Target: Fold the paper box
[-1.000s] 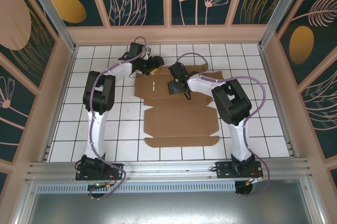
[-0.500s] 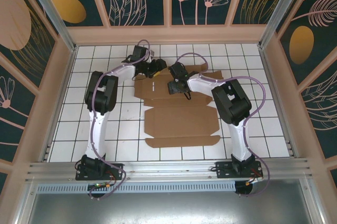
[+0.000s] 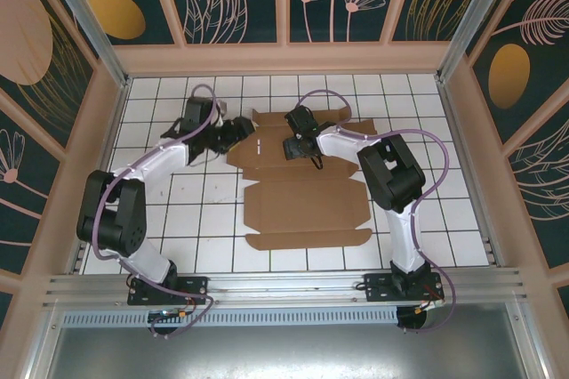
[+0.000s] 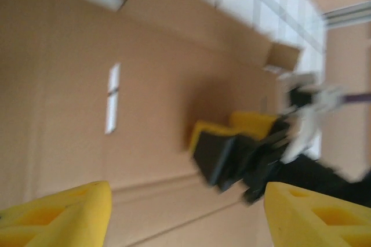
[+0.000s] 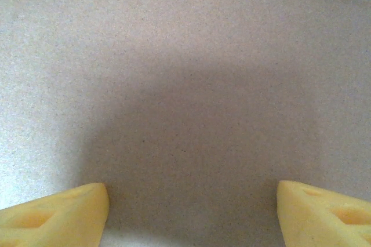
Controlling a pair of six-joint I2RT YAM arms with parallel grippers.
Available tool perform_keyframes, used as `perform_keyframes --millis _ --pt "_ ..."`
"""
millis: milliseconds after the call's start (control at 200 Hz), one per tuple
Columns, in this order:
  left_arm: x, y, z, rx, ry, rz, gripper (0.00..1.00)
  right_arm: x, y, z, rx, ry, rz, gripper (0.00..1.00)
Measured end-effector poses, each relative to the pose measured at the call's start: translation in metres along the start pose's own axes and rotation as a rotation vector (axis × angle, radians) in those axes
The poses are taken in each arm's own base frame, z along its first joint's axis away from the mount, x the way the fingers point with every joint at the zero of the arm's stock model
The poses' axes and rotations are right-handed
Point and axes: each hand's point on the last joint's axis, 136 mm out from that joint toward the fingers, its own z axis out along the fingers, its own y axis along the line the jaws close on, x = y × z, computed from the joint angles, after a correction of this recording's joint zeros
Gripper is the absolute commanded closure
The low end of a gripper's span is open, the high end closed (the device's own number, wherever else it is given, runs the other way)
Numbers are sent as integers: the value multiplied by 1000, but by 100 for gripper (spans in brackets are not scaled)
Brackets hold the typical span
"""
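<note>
Although the task calls for a folded box, the paper box (image 3: 307, 205) lies on the white-tiled table (image 3: 178, 210) as an opened-out sheet, so by this judgement nearly all the folding is left to do. Its near edge, with small notched tabs at both corners, sits a little beyond the arm bases. No wall or flap stands up along that edge. Past it comes a broad plain panel, flat and untouched, bounded by creases that run left to right.

Farther on, the right gripper (image 3: 296, 144) is low over the far half of the sheet. Its wrist camera shows its yellow fingers (image 5: 64, 206) spread apart with bare cardboard between them, clamped on nothing. The left gripper (image 3: 238, 133) sits at the left edge of that far half, near two short slots (image 4: 113, 96). Its jaws are parted as well and hold nothing, though that view is blurred.

The sheet's long axis appears to run from near to far, with its notched end flaps pointing at the back wall.
</note>
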Motion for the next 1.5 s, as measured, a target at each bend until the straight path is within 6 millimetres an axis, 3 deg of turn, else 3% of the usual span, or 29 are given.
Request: perform_keyframes --millis 115,200,545,1286,1496 --pt "43 39 9 -92 83 -38 26 0 0 0 0 0 0 24" --pt "63 52 10 -132 120 -47 25 0 0 0 0 0 0 24" --pt "64 58 19 -133 111 -41 27 0 0 0 -2 0 0 24" --pt "82 -3 43 28 158 9 30 0 0 0 -5 -8 3 24" --pt "89 1 59 41 180 -15 31 0 0 0 -5 -9 3 24"
